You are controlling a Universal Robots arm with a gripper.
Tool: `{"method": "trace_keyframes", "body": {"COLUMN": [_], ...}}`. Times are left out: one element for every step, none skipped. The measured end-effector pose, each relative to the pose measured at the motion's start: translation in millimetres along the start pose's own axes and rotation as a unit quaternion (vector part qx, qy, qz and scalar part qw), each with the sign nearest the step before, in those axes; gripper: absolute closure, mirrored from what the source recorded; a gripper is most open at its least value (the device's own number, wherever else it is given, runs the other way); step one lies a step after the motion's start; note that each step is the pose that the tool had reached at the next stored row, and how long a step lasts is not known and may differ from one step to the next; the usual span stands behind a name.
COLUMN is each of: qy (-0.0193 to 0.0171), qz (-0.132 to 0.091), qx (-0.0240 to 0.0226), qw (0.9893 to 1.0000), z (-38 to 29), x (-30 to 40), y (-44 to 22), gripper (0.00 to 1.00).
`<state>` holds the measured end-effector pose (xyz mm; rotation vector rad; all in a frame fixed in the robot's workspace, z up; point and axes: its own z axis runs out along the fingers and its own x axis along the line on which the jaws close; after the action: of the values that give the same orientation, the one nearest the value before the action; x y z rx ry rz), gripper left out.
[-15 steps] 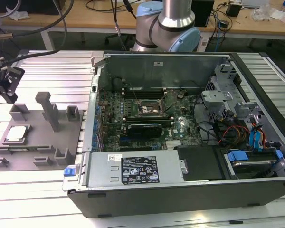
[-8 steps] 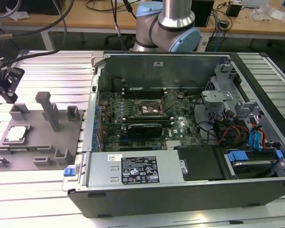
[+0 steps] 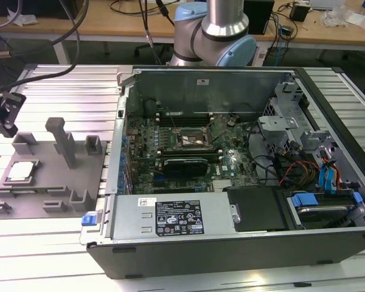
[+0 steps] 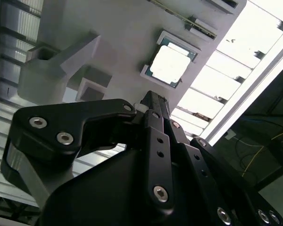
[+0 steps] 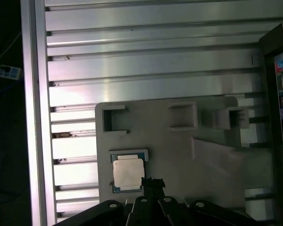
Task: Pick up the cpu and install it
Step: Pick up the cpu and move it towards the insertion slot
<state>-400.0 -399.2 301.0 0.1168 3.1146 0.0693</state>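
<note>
Gripper hovers near the cpu, jaws pinched together, empty; it looks thin, light, fragile, best gripped by its side edges

Slatted table holds a grey fixture and computer case

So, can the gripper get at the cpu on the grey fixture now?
Probably yes: the cpu lies uncovered on the grey fixture, and the gripper hangs near it with nothing between them.
</note>
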Motion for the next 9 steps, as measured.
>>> {"method": "trace_keyframes", "body": {"qy": [0.0001,0.0001,0.0001,0.0001,0.0001,0.0000,0.0001,0.0001,0.0001], "qz": [0.000,0.000,0.000,0.000,0.000,0.000,0.000,0.000,0.000], "qx": [0.0000,0.0001,0.0001,0.0001,0.0000,0.0000,0.0001,0.0001,0.0000], "qw": [1.0000,1.0000,1.0000,1.0000,1.0000,1.0000,1.0000,1.0000,1.0000], "z": [1.6,2.9,5.2,7.6,10.2,13.0,14.5,16.9,18.8], "x": [0.8,1.2,1.7,2.2,2.8,3.4,3.9,4.5,4.9], "y": [-0.8,-1.6,-2.8,-4.2,-5.7,-7.3,-8.2,-9.6,-10.6], "gripper": [0.89,0.89,0.89,0.89,0.89,0.89,0.89,0.89,0.89]}}
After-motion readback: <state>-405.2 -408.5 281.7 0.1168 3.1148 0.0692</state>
